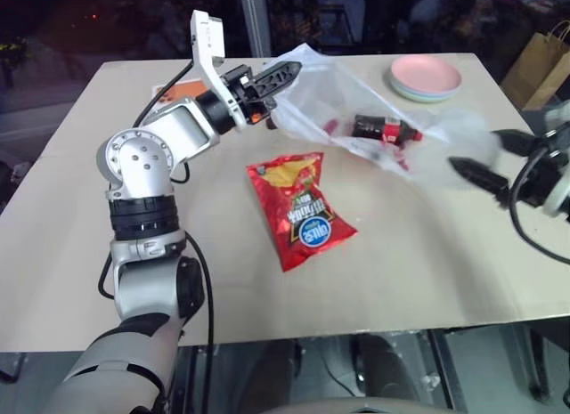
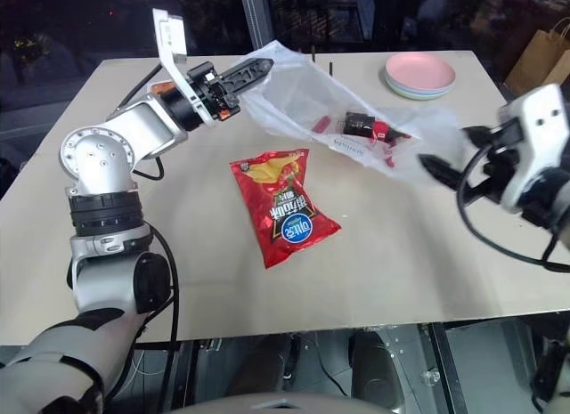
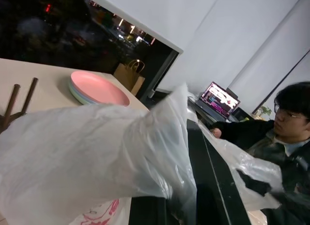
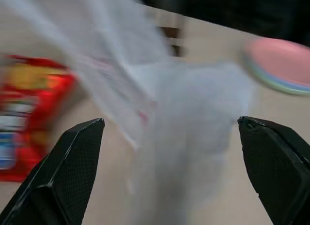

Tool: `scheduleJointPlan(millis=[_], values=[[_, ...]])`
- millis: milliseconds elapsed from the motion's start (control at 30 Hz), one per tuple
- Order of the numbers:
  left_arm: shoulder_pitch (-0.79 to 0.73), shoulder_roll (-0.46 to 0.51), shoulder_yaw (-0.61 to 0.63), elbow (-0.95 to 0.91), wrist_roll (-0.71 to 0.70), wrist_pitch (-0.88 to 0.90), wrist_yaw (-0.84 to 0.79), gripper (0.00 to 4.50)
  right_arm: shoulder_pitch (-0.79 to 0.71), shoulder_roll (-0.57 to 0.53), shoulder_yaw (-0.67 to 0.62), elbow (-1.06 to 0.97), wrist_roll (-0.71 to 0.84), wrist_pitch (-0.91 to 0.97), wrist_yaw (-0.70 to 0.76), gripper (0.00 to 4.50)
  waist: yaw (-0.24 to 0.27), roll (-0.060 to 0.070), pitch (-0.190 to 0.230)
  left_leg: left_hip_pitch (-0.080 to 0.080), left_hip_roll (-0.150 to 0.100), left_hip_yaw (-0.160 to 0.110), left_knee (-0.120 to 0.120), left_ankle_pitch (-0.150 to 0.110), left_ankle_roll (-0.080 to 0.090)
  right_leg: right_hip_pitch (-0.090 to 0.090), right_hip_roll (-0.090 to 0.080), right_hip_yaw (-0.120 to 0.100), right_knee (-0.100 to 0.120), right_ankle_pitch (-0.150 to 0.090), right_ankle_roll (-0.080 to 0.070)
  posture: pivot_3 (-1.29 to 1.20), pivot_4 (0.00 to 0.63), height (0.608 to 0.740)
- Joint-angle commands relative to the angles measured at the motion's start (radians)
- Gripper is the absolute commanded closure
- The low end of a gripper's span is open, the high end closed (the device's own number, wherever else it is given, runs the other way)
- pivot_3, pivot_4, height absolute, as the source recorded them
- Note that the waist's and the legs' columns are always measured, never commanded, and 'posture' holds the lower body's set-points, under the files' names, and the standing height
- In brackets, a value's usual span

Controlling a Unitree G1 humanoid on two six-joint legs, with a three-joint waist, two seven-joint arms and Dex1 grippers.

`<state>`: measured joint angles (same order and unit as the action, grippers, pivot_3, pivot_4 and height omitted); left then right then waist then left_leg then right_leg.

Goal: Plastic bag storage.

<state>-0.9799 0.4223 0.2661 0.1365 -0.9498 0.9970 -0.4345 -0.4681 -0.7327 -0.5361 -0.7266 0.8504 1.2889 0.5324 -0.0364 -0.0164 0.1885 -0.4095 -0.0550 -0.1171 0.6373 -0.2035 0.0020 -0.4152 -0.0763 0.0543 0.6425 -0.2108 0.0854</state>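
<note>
Plastic bag pinched at one end, loose at the other.

We see the left end effector (image 1: 283, 74) clamped on an edge of the plastic bag (image 1: 356, 102), lifting that end above the counter (image 1: 401, 254) toward its far edge, while the rest of the bag drapes down onto the counter toward the right edge. A small dark bottle (image 1: 383, 129) shows through the film. The right end effector (image 2: 450, 160) hangs near the right edge with its fingers (image 4: 72, 167) spread wide apart, holding nothing, just beside the bag's loose end. A red chip packet (image 1: 298, 209) lies flat mid-counter, and stacked plates (image 1: 425, 77) sit by the far right corner.
</note>
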Motion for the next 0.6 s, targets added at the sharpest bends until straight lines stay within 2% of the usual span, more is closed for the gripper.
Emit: scheduleJointPlan(millis=[33,67,167,267,333,500,600], values=[[-0.045,0.006,0.013,-0.002,0.008,-0.014,-0.012,4.5,-0.06,0.042,0.049,-0.054,0.15,0.022,-0.048,0.03,0.001,0.0,0.0,0.0,0.0,0.0,0.0,0.0,0.0,0.0,0.0,0.0,0.0,0.0,0.0,0.0,0.15,0.74],[-0.047,0.007,0.013,-0.001,0.01,-0.015,-0.014,4.5,-0.066,0.056,0.088,-0.048,0.143,0.023,-0.072,0.03,0.001,0.0,0.0,-0.001,0.0,-0.001,0.0,0.0,0.0,0.0,0.0,-0.001,0.0,0.0,0.0,0.0,0.15,0.74],[-0.048,0.008,0.014,0.0,0.017,-0.014,-0.018,4.5,-0.046,0.096,0.316,-0.017,0.037,-0.02,-0.12,0.03,0.001,-0.001,0.0,-0.001,-0.001,-0.002,0.001,0.0,0.0,0.0,0.0,-0.001,0.0,0.0,0.0,0.0,0.15,0.74],[-0.044,0.011,0.018,-0.008,0.022,-0.012,-0.017,4.5,-0.056,0.141,0.467,0.058,-0.071,-0.101,-0.152,0.03,0.0,-0.001,0.0,-0.003,-0.001,-0.002,0.001,0.0,0.0,-0.002,0.0,-0.001,0.0,0.0,0.0,0.0,0.15,0.74],[-0.04,0.017,0.021,-0.016,0.023,-0.01,-0.017,4.5,-0.089,0.203,0.514,0.111,-0.078,-0.122,-0.159,0.03,-0.001,-0.001,0.0,-0.003,-0.001,-0.002,0.001,0.0,0.0,-0.002,0.0,-0.001,0.0,0.0,0.0,0.0,0.15,0.74],[-0.011,0.021,0.029,-0.064,0.009,0.004,-0.003,4.5,-0.097,0.27,0.648,0.289,-0.19,-0.199,-0.141,0.03,-0.002,-0.001,0.0,-0.004,-0.001,-0.002,0.001,0.0,0.0,-0.004,0.0,-0.001,0.0,0.0,0.0,0.0,0.15,0.74],[-0.001,0.024,0.033,-0.08,0.006,0.01,0.002,4.5,-0.091,0.313,0.668,0.337,-0.173,-0.209,-0.099,0.03,-0.002,-0.001,0.0,-0.004,-0.001,-0.002,0.0,0.0,0.0,-0.004,0.0,-0.001,0.0,0.0,0.0,0.0,0.15,0.74]])
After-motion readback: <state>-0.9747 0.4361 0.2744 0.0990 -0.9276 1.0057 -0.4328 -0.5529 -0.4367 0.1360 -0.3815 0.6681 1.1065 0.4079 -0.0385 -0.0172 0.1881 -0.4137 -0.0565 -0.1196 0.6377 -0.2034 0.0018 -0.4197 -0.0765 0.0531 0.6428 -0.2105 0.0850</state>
